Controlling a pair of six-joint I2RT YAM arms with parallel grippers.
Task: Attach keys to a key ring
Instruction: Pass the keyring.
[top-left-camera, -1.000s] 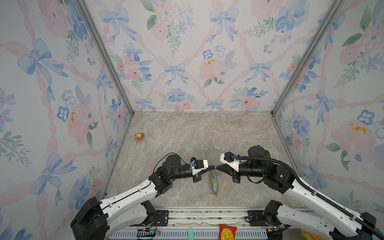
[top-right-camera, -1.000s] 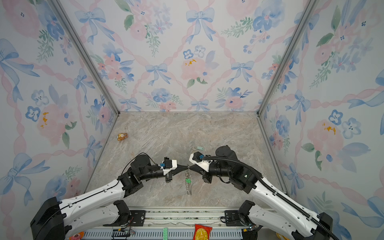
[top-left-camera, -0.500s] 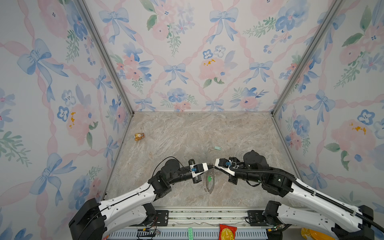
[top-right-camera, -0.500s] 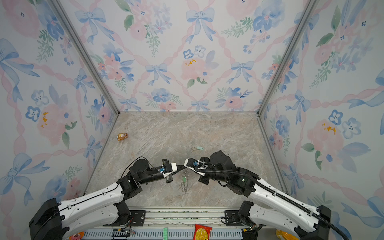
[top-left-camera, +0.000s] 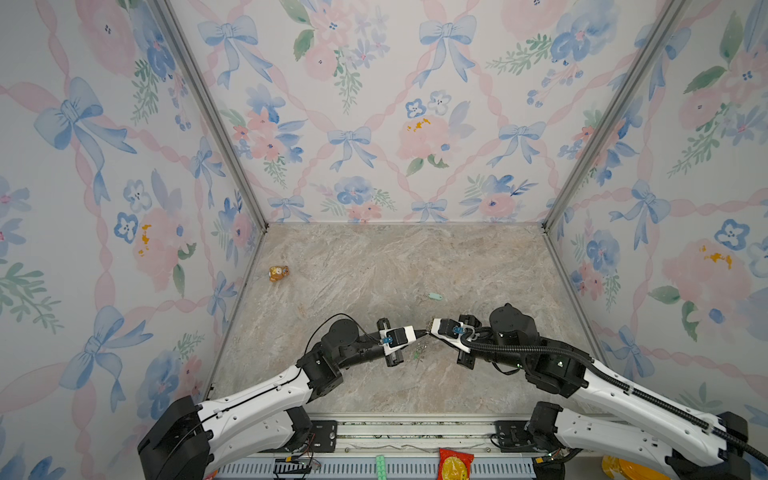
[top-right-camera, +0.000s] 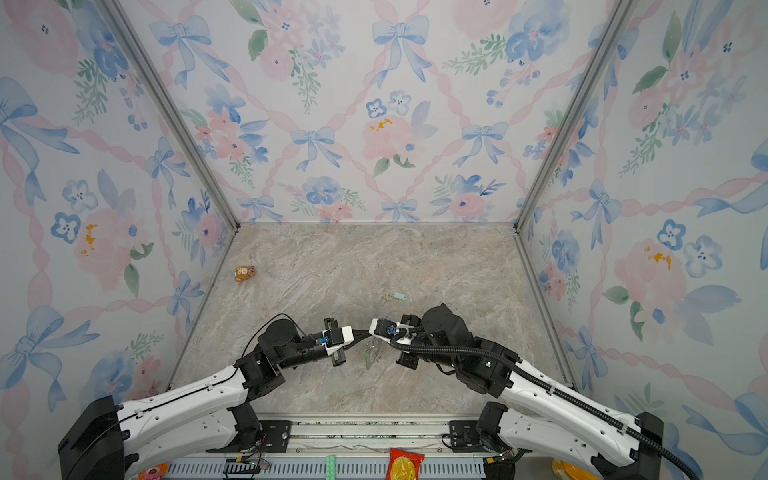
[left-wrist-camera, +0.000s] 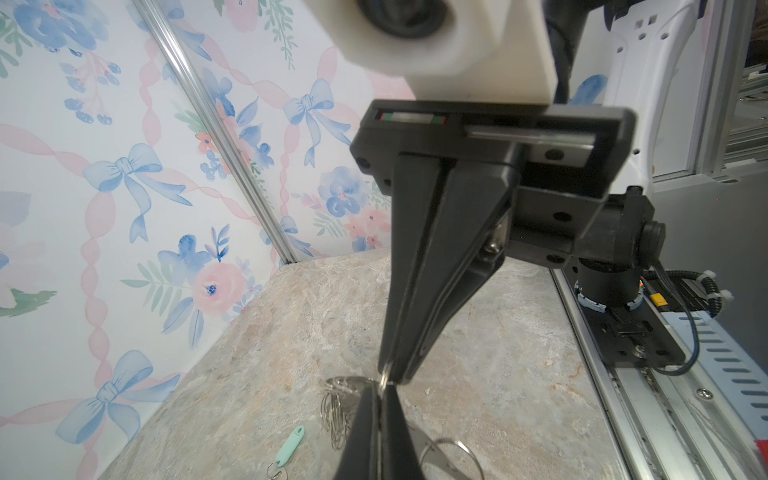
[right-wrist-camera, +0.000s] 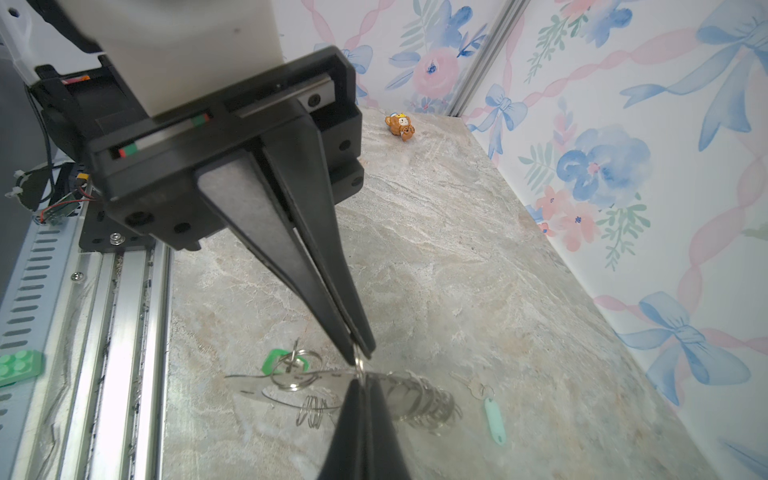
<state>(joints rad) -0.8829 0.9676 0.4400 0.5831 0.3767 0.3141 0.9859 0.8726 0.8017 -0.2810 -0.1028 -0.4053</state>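
In both top views my left gripper (top-left-camera: 422, 332) and right gripper (top-left-camera: 430, 328) meet tip to tip above the marble floor. Both are shut on one small silver ring (right-wrist-camera: 359, 366) of the key ring (right-wrist-camera: 307, 380). The shiny metal hoop hangs below the tips (top-left-camera: 419, 353), its other rings (right-wrist-camera: 424, 403) bunched to one side. A bright green key (right-wrist-camera: 274, 360) hangs with the hoop. The mint-tagged key (top-left-camera: 434, 296) lies apart on the floor, also in the left wrist view (left-wrist-camera: 291, 445). The left wrist view shows the right gripper (left-wrist-camera: 392, 376) coming in from above.
An orange-brown bear figurine (top-left-camera: 278, 273) sits near the left wall. Papered walls close in three sides. A metal rail (top-left-camera: 415, 428) runs along the front edge, with a red packet (top-left-camera: 455, 463) and a green brick (right-wrist-camera: 18, 368) beyond it.
The grippers stay tip to tip on the ring. The right wrist has turned and shifted slightly left, and the hanging hoop has swung and looks shorter from above.
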